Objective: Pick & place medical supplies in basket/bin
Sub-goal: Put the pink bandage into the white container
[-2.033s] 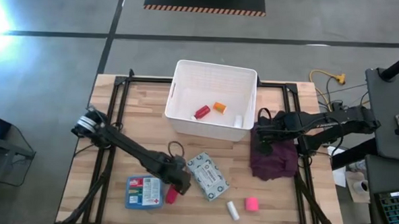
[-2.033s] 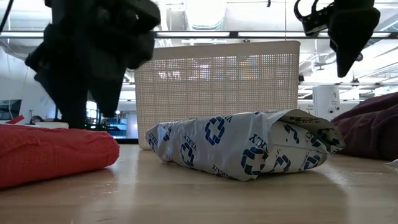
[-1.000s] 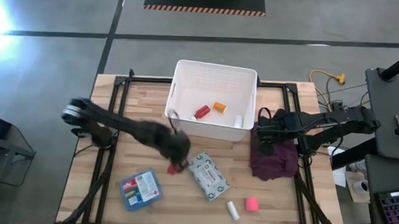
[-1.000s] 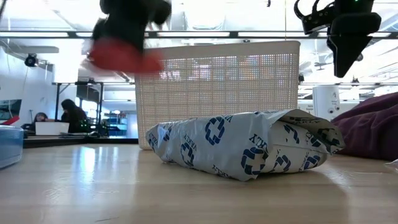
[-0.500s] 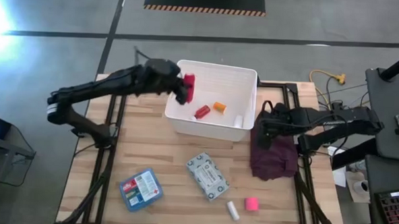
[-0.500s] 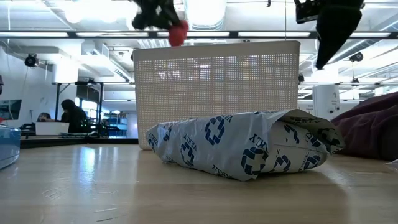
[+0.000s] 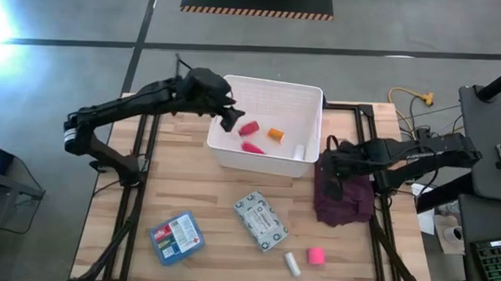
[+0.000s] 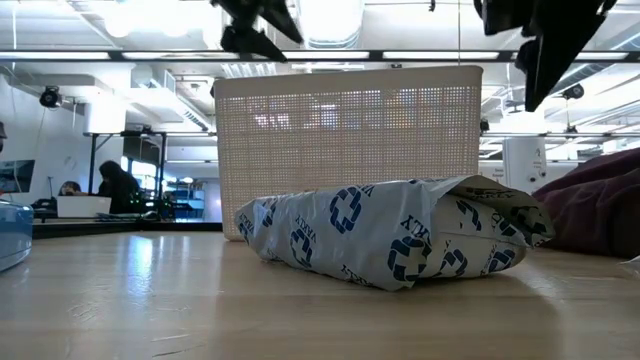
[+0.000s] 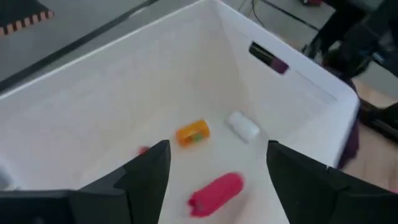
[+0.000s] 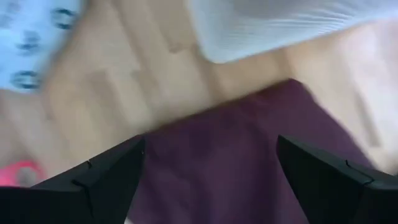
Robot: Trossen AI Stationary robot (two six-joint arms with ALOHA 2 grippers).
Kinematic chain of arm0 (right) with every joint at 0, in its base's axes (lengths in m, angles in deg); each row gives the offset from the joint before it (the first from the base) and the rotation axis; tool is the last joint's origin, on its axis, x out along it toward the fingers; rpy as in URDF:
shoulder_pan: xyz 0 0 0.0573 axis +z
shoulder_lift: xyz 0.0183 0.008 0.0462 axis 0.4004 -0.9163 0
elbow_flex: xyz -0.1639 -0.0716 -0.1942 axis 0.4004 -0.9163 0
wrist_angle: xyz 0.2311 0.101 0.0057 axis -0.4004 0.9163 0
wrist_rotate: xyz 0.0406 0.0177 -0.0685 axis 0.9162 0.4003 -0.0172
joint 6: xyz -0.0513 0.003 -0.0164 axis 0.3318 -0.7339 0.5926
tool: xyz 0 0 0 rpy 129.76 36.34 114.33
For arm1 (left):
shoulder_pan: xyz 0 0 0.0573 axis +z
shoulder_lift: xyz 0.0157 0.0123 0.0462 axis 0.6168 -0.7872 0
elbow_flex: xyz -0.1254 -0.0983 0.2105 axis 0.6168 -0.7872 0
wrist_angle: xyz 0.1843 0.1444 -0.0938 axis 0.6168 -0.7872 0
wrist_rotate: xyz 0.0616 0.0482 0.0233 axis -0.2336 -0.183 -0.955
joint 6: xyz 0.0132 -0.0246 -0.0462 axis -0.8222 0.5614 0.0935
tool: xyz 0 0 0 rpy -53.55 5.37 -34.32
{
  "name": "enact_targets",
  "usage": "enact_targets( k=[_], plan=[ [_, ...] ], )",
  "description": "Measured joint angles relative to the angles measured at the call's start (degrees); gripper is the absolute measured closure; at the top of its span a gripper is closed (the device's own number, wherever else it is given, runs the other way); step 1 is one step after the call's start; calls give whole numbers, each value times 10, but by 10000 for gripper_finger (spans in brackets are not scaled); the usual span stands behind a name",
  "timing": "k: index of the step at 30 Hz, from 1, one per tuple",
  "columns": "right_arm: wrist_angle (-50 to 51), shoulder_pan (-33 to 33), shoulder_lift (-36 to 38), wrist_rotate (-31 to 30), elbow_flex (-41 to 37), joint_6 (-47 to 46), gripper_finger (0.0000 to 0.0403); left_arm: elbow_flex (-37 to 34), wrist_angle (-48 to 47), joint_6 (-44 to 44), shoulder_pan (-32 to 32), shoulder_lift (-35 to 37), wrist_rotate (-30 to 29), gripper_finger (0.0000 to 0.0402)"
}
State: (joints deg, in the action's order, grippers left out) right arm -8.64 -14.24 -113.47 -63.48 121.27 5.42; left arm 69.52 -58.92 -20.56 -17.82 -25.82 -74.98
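Left gripper (image 7: 232,120) above the white tub (image 7: 274,91), over its left wall, jaws released and holding nothing; the left wrist view looks down between the spread fingers (image 9: 148,171) into the tub's interior.

White tub sits at the far-middle of the desk (image 7: 181,180). Inside it: a red roll (image 7: 249,128), a second red item (image 7: 252,146) just beside it toward the near wall, a small orange bottle (image 7: 275,134), and a small white roll (image 7: 299,151) against the right wall. In the left wrist view the red roll (image 9: 216,192), orange bottle (image 9: 193,132) and white roll (image 9: 243,126) lie apart from one another on the tub floor.

Right gripper (image 7: 330,171) at the right side of the desk, over the maroon cloth (image 7: 343,200), just beside the tub's right wall; jaws released, empty, the cloth filling the right wrist view between them.

On the desk outside the tub: blue first-aid box (image 7: 177,236) toward the near-left corner; grey-white patterned packet (image 7: 260,220) near the middle of the near edge; white roll (image 7: 292,263) and pink roll (image 7: 316,256) close together, toward the near-right. From the low view the packet (image 8: 390,240) lies in front of the tub (image 8: 350,150).
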Motion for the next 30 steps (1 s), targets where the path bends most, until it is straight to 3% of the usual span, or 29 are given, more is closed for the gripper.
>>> enact_targets(
  k=[5, 9, 12, 14, 19, 24, 30],
  plan=[
    [-43, 86, -35, 48, -11, -115, 51, -18, -88, 13, -59, 64, -6, 156],
    [-46, 142, -86, 85, -21, -300, 51, -71, -73, 60, -149, 120, -43, 156],
    [-77, 165, -129, 153, -33, -437, 51, -110, -62, 100, -219, 157, -77, 156],
    [-108, 182, -156, 197, -36, -501, 51, -134, -52, 120, -261, 179, -87, 156],
    [-171, 242, -211, 242, -37, -626, 51, -194, -44, 175, -357, 226, -121, 156],
    [-235, 297, -243, 224, -37, -743, 51, -249, -28, 226, -423, 263, -158, 156],
    [-308, 321, -270, 168, -37, -828, 51, -281, -15, 260, -445, 283, -162, 156]
  ],
)
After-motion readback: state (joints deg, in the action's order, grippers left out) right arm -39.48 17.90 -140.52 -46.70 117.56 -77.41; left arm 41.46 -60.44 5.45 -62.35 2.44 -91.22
